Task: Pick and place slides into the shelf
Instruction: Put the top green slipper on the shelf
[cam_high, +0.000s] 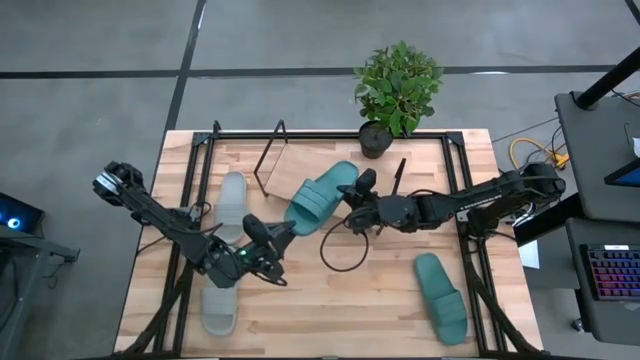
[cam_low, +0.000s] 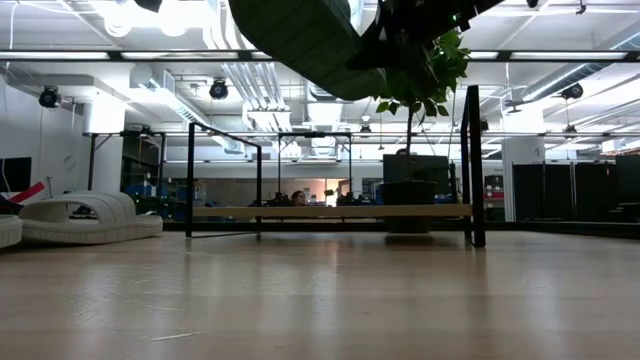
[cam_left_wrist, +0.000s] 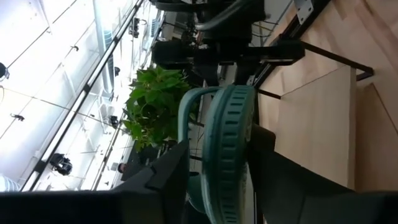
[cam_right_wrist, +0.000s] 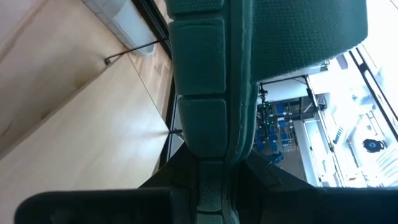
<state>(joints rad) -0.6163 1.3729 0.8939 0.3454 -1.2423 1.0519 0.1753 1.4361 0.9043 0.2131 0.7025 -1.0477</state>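
While both end effectors (cam_high: 268, 240) (cam_high: 352, 205) clamp one teal slide (cam_high: 322, 196), three slides rest on table: one teal (cam_high: 441, 297), two grey (cam_high: 232, 200) (cam_high: 218, 310).

No readable text in any view.

No label, brand, number or sign can be made out on the teal slide (cam_high: 322, 196) held between the two grippers, nor on the other slides, the shelf (cam_high: 300, 160) or the plant pot (cam_high: 376, 139) beyond them.
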